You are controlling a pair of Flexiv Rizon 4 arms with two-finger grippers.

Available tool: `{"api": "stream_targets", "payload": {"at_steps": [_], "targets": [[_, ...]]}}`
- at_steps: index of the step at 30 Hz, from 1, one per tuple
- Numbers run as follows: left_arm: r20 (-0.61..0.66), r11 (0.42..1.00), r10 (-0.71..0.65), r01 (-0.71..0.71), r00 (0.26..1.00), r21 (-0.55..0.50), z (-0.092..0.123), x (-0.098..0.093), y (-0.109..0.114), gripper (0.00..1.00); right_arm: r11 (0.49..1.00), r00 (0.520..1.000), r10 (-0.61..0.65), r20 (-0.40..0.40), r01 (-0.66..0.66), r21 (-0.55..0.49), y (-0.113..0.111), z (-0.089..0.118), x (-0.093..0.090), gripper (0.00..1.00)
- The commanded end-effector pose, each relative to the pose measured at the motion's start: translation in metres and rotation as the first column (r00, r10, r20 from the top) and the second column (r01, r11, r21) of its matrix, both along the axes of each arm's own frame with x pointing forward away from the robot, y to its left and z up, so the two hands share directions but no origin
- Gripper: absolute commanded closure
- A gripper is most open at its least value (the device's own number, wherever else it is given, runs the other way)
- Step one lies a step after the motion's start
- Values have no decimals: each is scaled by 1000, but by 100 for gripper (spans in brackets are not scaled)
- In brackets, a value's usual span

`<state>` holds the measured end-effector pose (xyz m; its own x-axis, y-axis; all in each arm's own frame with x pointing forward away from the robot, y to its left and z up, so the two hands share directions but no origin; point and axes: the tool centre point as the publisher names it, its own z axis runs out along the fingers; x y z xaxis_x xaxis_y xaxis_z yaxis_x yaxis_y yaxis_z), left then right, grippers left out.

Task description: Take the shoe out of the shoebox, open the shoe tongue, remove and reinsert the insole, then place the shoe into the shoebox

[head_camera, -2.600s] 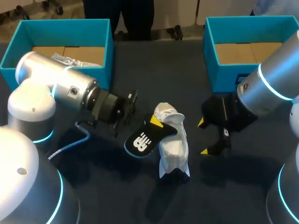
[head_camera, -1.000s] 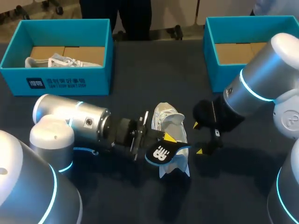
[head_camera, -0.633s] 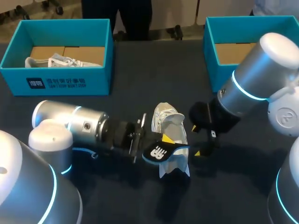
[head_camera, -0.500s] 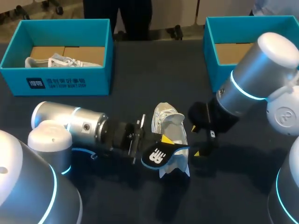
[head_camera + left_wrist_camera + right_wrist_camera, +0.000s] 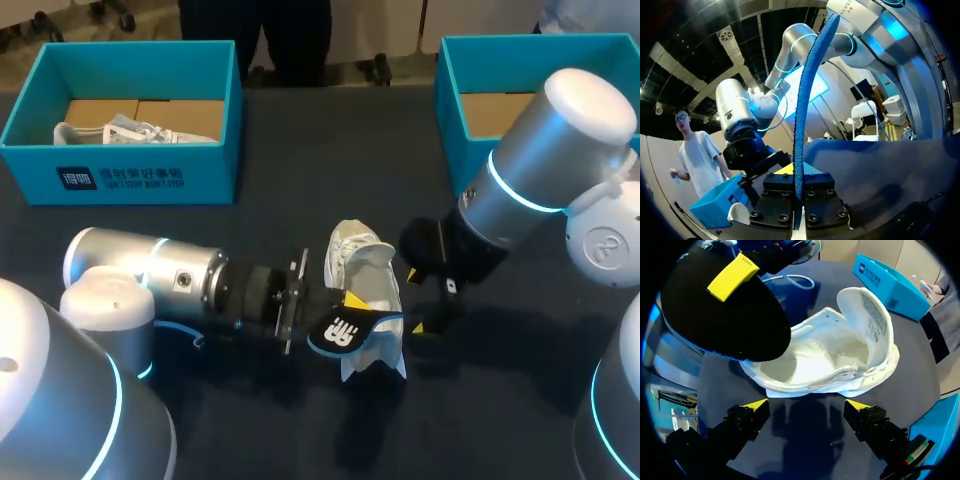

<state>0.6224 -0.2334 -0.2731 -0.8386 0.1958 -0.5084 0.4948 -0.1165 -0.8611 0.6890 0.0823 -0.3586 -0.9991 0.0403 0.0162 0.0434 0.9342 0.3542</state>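
A white shoe (image 5: 367, 285) lies on the dark table, its tongue (image 5: 867, 305) folded up and its opening bare. My left gripper (image 5: 345, 305) is shut on one end of the black insole (image 5: 343, 330), which hangs over the shoe's heel end. In the left wrist view the insole (image 5: 802, 100) stands edge-on, clamped in my left gripper (image 5: 797, 175). My right gripper (image 5: 415, 300) hovers open just right of the shoe. In the right wrist view the shoe (image 5: 840, 355) lies ahead of the open right gripper (image 5: 806, 406), with the insole (image 5: 725, 305) over one end of it.
A teal shoebox (image 5: 150, 180) at the back left holds another white shoe (image 5: 120, 130). A second teal shoebox (image 5: 455, 110) stands at the back right, behind my right arm. A blue cable (image 5: 185, 335) trails under my left arm.
My left arm has swung the insole from the shoe's left side to over its heel end and sunk lower. My right gripper has edged left toward the shoe, staying open.
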Motion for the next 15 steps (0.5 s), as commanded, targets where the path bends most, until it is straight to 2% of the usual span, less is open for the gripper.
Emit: {"api": "stream_targets", "payload": {"at_steps": [1, 15], "targets": [[-11, 1000, 8, -8, 1000, 20, 0, -5, 0, 100, 1000, 1000, 0, 1, 0, -2, 1, -1, 0, 0], [-31, 997, 63, -61, 998, 45, -12, 8, 0, 100, 1000, 1000, 0, 1, 0, -2, 1, -1, 0, 0]]}}
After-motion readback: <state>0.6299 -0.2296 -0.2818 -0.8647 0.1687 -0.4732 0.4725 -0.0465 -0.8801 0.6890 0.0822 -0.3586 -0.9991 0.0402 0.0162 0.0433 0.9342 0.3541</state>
